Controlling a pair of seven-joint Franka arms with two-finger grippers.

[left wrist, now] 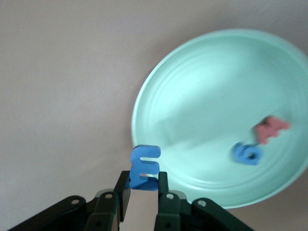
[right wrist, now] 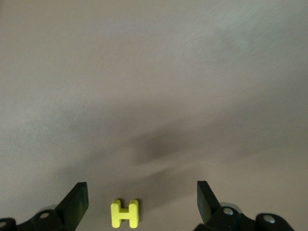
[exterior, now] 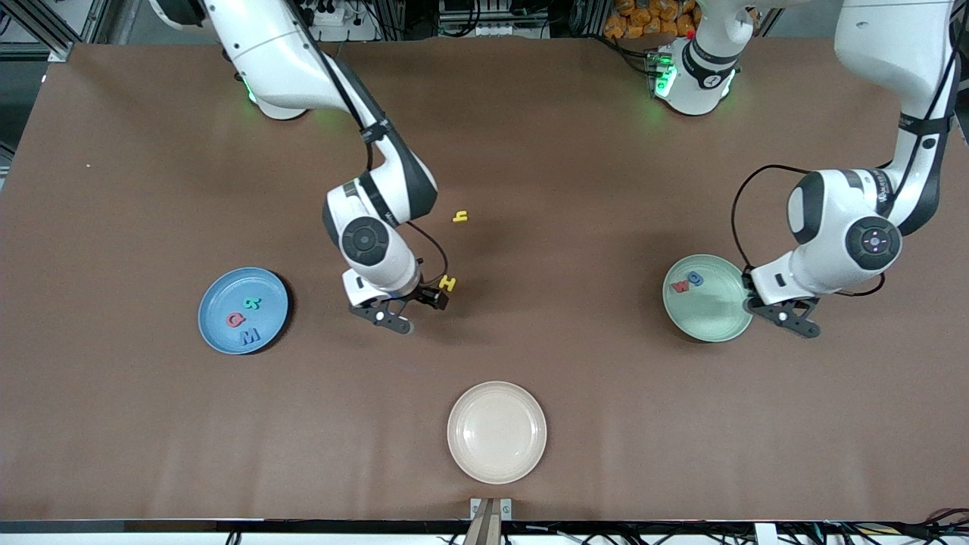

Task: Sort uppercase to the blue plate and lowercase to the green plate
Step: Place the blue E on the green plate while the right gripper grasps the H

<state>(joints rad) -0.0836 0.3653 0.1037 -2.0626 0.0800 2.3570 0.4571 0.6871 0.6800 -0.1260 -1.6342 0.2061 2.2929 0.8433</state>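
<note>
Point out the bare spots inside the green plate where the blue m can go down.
The green plate is mostly bare: its middle and the stretch along the rim nearest the left gripper, which holds the blue m. The only crowded patch is where the red w and blue g lie together.

A cream plate [exterior: 496,432] sits on the brown table [exterior: 151,424].

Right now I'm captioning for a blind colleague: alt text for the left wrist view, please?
The left gripper is shut on a small blue foam letter m, by the rim of a pale green plate. A blue g and a red w lie in the plate.
</note>
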